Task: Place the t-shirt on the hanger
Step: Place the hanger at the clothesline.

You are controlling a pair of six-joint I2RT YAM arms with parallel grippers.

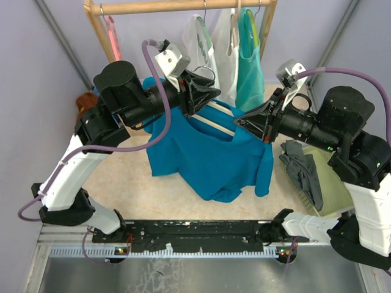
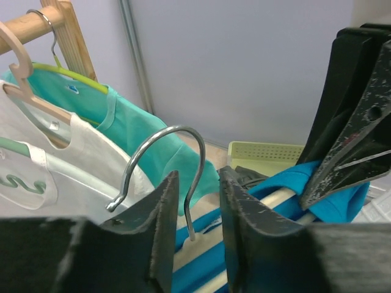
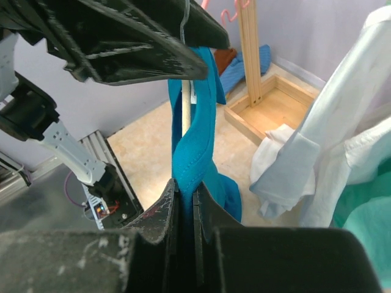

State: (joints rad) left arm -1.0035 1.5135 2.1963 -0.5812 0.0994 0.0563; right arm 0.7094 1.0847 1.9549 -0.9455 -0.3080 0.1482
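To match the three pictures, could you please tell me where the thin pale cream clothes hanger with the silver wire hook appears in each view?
Top external: the thin pale cream clothes hanger shows just above centre.
Left wrist: its silver hook arches at centre-left, with the cream bar at lower centre.
Right wrist: its cream bar stands upright, upper centre.
Shared landmark: the deep teal-blue t-shirt draped around it.

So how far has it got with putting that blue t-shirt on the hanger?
Done: the hanger seems already slipped inside the neck of the t-shirt. In hand: the right pincer is clamped on the shirt's edge, and the left pincer stands open around the wire hook. Left: settling the shirt squarely over both shoulders.
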